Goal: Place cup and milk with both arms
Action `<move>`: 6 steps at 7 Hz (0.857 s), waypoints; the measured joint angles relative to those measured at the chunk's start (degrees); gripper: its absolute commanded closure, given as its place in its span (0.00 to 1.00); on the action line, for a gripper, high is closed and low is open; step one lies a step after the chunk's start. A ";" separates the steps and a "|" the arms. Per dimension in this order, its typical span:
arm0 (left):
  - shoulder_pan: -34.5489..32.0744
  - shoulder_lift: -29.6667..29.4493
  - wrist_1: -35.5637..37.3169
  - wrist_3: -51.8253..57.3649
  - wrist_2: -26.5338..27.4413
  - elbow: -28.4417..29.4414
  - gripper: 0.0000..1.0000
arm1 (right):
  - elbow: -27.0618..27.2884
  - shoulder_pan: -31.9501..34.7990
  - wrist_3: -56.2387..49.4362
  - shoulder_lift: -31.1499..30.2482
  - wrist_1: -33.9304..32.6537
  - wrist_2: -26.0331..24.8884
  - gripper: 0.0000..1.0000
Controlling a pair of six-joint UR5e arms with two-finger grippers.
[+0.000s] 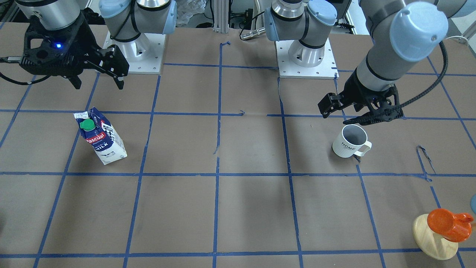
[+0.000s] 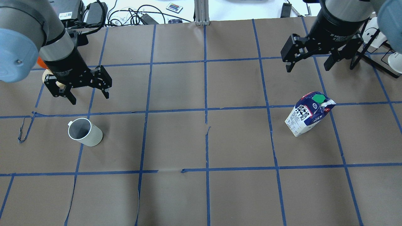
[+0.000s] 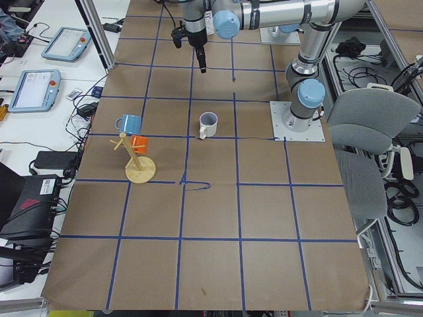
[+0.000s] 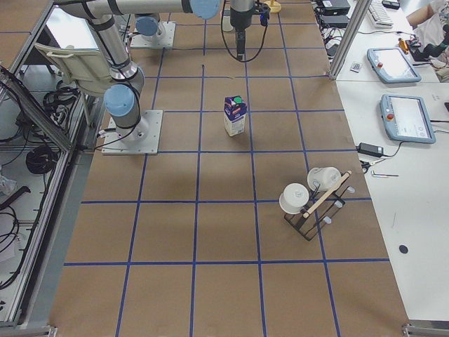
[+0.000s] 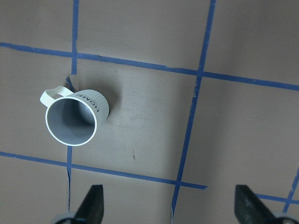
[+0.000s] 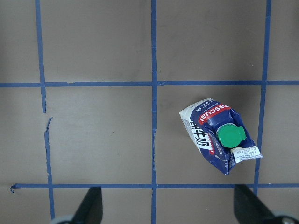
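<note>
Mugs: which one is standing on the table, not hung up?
The white HOME mug; the orange mug and blue mug hang on the wooden stand.

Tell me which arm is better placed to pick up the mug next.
Left. The left gripper hangs close to the white mug, jaws open and empty. The right gripper, also open, is far across the grid, near the milk carton.

Upright white cup (image 5: 74, 119) on blue-taped brown table (image 5: 140, 42), apart from wide-spread left pincer (image 5: 170, 208)
</note>
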 measured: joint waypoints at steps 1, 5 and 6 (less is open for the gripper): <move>2.38 -0.90 3.24 0.42 0.00 -3.93 0.02 | 0.04 -0.06 0.14 0.67 0.36 0.01 0.00; 5.11 -4.58 12.30 10.49 4.68 -12.19 0.14 | 1.72 -0.81 -2.34 2.82 0.40 -0.64 0.00; 5.14 -5.44 13.50 11.12 5.11 -12.39 0.25 | 2.23 -2.08 -7.07 3.05 0.00 -1.93 0.00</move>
